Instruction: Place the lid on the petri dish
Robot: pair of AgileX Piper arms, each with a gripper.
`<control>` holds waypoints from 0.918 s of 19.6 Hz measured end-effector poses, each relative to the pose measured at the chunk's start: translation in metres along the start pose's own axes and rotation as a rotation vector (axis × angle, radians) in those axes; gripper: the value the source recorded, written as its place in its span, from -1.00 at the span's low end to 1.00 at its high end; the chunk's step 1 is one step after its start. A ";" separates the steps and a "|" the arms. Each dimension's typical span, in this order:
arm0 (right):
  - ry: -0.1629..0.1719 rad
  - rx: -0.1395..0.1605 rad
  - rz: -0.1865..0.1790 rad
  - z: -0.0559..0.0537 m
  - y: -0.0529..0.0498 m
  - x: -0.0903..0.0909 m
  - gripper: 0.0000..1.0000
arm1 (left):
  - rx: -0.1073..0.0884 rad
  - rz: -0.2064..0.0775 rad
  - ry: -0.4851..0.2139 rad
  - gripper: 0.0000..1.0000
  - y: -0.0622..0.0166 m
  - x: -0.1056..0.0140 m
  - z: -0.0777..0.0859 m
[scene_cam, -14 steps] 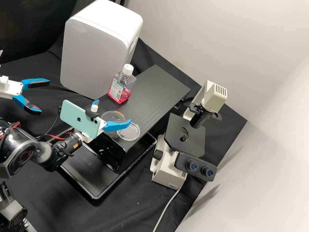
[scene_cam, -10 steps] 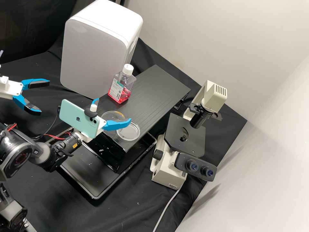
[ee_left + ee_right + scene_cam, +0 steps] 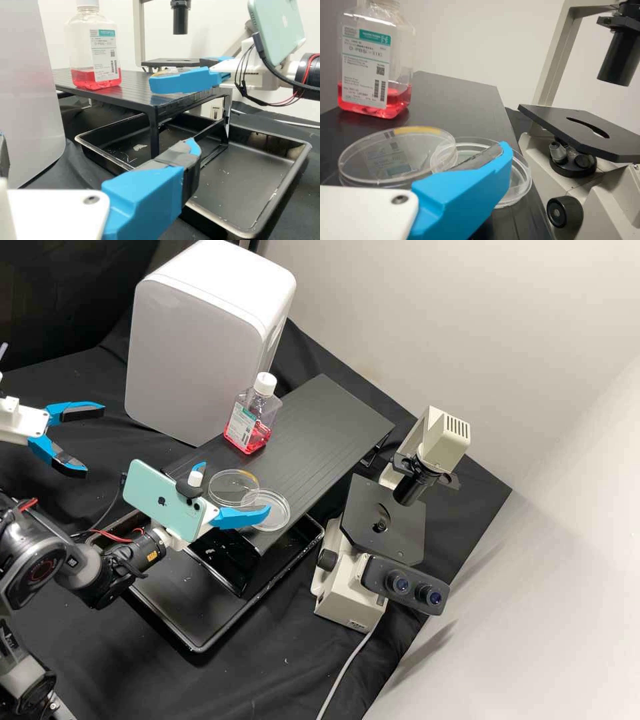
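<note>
While the lid (image 3: 232, 484) and the petri dish (image 3: 270, 508) are sitting exactly where they were half a second ago, your right claw (image 3: 237, 487) is drawing back toward its own arm and dipping lower, fingers spread wide and carrying nothing. The lid is lying just ahead of that claw, in line with the gap between its fingers. Its right edge appears to overlap the dish's rim, and the dish is sitting at one finger's tip. I'm reading this as you lining up a lower grip, so the covering is not yet starting. Your left claw (image 3: 92, 439) is hanging wide and empty, well apart. Beyond the lid, the culture flask (image 3: 372, 60) is showing a white label with a teal band and a barcode. The lid is carrying a yellow rim mark.
</note>
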 end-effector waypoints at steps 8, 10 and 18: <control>-0.019 -0.002 0.006 0.005 0.002 -0.003 1.00 | -0.003 -0.008 -0.003 1.00 -0.0017 0.002 0.000; -0.019 -0.002 0.006 0.005 0.002 -0.003 1.00 | -0.003 -0.008 -0.003 1.00 -0.0017 0.002 0.000; -0.018 -0.002 0.007 0.004 0.002 -0.003 -1.00 | -0.006 -0.013 -0.003 1.00 -0.0030 0.002 -0.001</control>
